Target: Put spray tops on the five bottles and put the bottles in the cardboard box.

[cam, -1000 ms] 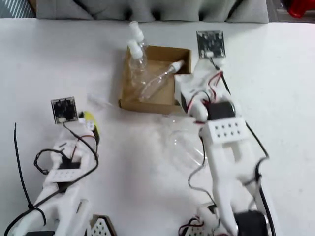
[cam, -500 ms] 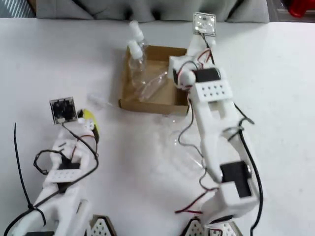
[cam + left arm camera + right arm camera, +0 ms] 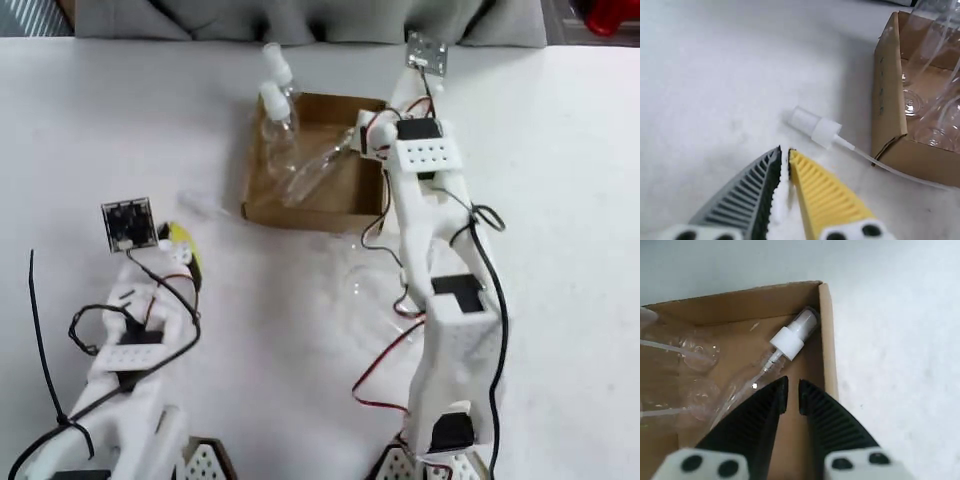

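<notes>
The cardboard box [image 3: 262,205] sits at the table's middle back. Two capped clear bottles [image 3: 277,112] stand at its far left corner, and a third capped bottle [image 3: 789,341] lies slanted inside. My right gripper [image 3: 792,386] hovers shut and empty over the box's right side, just short of that lying bottle's white top. A bare clear bottle [image 3: 368,288] lies on the table beside the right arm. A loose spray top [image 3: 816,128] with its thin tube lies left of the box [image 3: 888,107]. My left gripper [image 3: 784,154] is shut just short of it.
The right arm [image 3: 435,240] stretches from the front edge to the box, over part of the bare bottle. Black cables [image 3: 38,340] trail by the left arm. Grey cushions line the back edge.
The right arm has stretched away from the front edge, carrying its gripper from the box's front right corner to over its right side. The left arm has kept still.
</notes>
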